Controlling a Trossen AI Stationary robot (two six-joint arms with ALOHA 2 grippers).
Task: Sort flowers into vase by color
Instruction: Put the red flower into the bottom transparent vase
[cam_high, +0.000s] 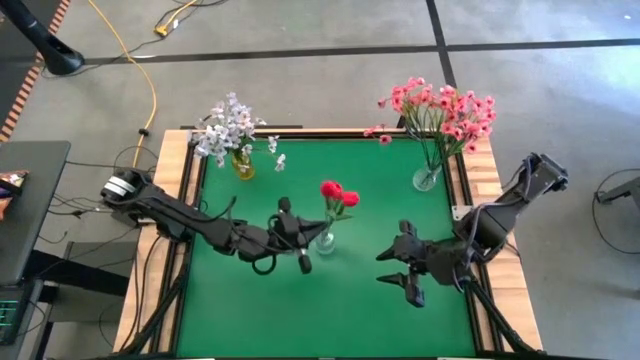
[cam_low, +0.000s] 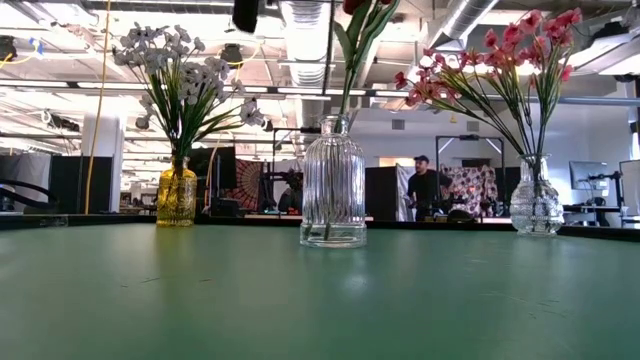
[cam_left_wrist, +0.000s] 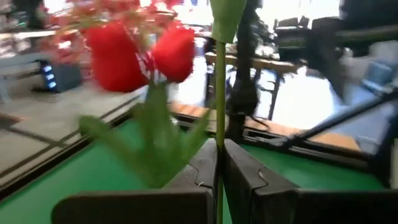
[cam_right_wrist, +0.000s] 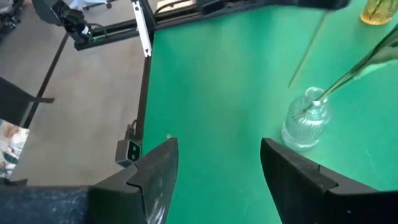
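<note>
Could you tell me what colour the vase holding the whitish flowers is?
The vase is yellow, amber-tinted glass; the low view shows it best.

Left arm reaches in from the left edge toward the middle of the tabletop, its tool (cam_high: 300, 262) clamped tight, fingers (cam_left_wrist: 239, 177) pressed together. Right arm comes in from the right side, bent at the elbow, its tool (cam_high: 396, 268) spread wide with nothing between the fingers (cam_right_wrist: 155, 177).

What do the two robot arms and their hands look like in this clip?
Both arms are dark, jointed and slim. The left arm has a pale round fitting at its base and a looped cable near the left hand. The right hand has two tapered black fingers with smooth inner edges.
</note>
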